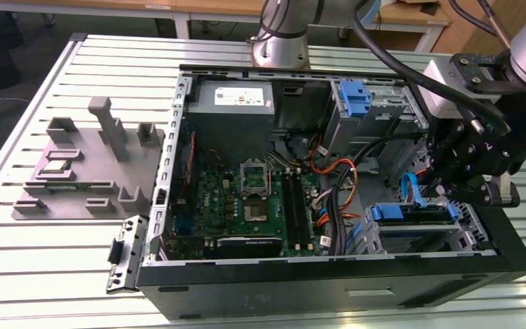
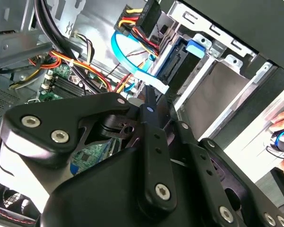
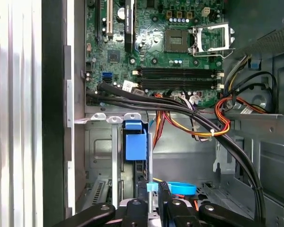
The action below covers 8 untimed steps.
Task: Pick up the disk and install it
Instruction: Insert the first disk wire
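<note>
Slatted aluminium table (image 1: 53,253) carrying a black open-sided desktop computer case (image 1: 336,291), so that's the whole setup. Nearest to the camera in the exterior view is the case's black front panel, and right behind it, in the corner on the exterior view's right, sits a grey metal drive cage (image 1: 471,223). The flat disk in its blue plastic carrier frame (image 1: 414,214) is lying in that cage, blue edge facing the inside of the case. The robot's black hand (image 1: 448,194) hangs right over it, at the disk's blue edge, but I honestly can't tell if it's spread or pinching anything. In the first wrist view the hand (image 3: 152,201) is down by a small blue tab, with a flat light-blue ribbon cable (image 3: 180,188) just beside it. The second wrist view catches somebody's fingers (image 2: 281,124) outside the case wall. Further in you've got the green motherboard (image 1: 254,205) with orange and black cables next to it. Beyond that sits the big grey power-supply box (image 1: 231,103), plus a tall narrow blue plastic latch piece (image 1: 355,96) on the far bay. Off on the exterior view's left, a grey moulded fixture block (image 1: 80,171) rests on the table, close beside the case.
</note>
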Each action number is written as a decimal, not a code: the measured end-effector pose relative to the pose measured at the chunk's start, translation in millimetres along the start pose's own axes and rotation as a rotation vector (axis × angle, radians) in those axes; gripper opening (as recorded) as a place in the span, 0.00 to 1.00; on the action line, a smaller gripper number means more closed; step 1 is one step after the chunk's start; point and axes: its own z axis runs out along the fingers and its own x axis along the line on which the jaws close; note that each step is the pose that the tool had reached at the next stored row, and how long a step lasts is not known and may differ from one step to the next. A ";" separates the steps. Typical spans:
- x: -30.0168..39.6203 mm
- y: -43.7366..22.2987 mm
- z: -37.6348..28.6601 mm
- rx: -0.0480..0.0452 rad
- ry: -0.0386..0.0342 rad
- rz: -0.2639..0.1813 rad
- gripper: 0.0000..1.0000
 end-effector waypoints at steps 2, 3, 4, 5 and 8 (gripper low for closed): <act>-0.2 -3.7 0.0 -0.0001 0.0003 0.000 0.24; -0.2 -5.5 0.1 0.0000 0.0002 0.001 0.24; -0.3 -7.0 0.1 0.0000 0.0002 0.001 0.24; -0.3 -8.3 0.1 0.0000 0.0002 0.001 0.24; -0.3 -12.2 0.2 -0.0002 0.0001 0.001 0.24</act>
